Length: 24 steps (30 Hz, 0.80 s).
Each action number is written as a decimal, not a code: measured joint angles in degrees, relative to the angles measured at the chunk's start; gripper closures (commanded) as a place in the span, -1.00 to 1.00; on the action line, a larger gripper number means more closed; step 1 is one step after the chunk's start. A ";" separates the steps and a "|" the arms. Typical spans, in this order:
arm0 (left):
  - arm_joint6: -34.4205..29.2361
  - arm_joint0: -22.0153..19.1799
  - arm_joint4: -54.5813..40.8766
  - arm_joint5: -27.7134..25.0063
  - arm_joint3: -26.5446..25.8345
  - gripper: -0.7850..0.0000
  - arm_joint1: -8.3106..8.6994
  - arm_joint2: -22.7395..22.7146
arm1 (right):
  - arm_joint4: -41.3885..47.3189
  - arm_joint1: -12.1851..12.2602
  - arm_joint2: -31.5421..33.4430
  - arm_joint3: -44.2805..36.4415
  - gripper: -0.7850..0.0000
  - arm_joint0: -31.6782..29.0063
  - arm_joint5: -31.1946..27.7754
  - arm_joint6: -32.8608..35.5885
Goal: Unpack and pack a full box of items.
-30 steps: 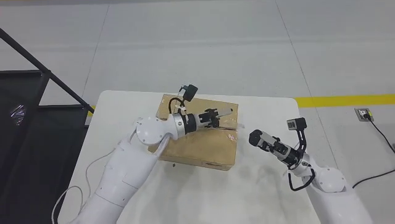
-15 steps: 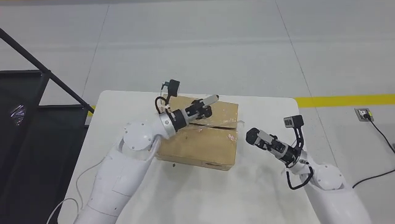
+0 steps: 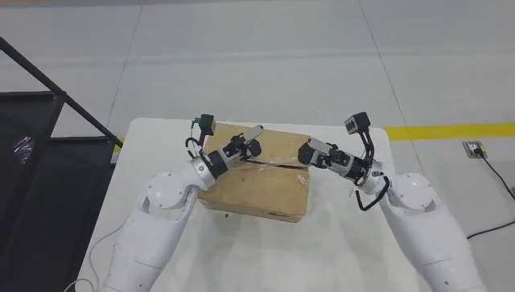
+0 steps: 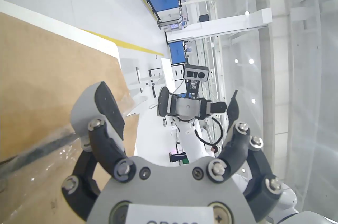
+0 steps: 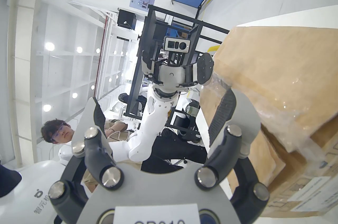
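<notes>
The taped box [image 3: 265,191] sits mid-frame on the table [image 3: 346,236], left end effector [image 3: 251,137] and right end effector [image 3: 305,154] both spread empty at its top, so I'd pinch the crinkled tape [image 5: 280,116] low and peel along the seam while the other arm steadies it.

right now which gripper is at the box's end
The right gripper, open, at the right-hand end of the box. The left gripper, also open, is over the top, farther in.
</notes>
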 measured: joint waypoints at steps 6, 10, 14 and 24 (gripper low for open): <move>0.10 -0.10 2.79 -0.48 1.18 -1.00 -0.25 2.49 | -0.64 -1.45 -4.71 6.54 -1.00 6.72 5.55 0.73; -0.47 0.19 4.40 -0.73 1.20 -1.00 -0.14 3.01 | -0.85 -2.00 -6.29 9.71 -1.00 8.79 8.21 1.45; -1.17 0.61 4.34 -0.89 0.80 -1.00 -0.01 2.82 | -1.35 -1.96 -6.34 10.72 -1.00 8.58 7.86 2.93; -1.26 1.65 3.35 -1.13 -0.21 -1.00 0.22 2.25 | -3.19 -1.22 -5.51 9.41 -1.00 6.25 8.39 7.34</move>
